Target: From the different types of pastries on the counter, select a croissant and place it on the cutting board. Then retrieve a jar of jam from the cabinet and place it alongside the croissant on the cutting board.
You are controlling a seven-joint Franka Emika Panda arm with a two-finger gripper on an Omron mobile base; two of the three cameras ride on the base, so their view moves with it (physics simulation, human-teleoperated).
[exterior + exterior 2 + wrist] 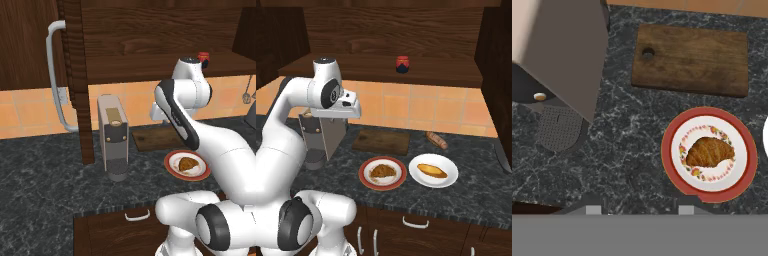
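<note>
Fingers [640, 210] parted and empty above the counter [627, 150]; the croissant [709, 152] waits on its red-rimmed plate [709, 192], first grasp likely next, then cutting board [692, 59].

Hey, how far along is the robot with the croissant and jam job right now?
Nothing looks done yet. The croissant lies on its red-rimmed plate, and the cutting board beyond it is bare. In hand: the gripper hovers above the counter beside that plate, holding nothing. Left: moving the croissant onto the board, then fetching the jar of jam from the cabinet shelf.
</note>
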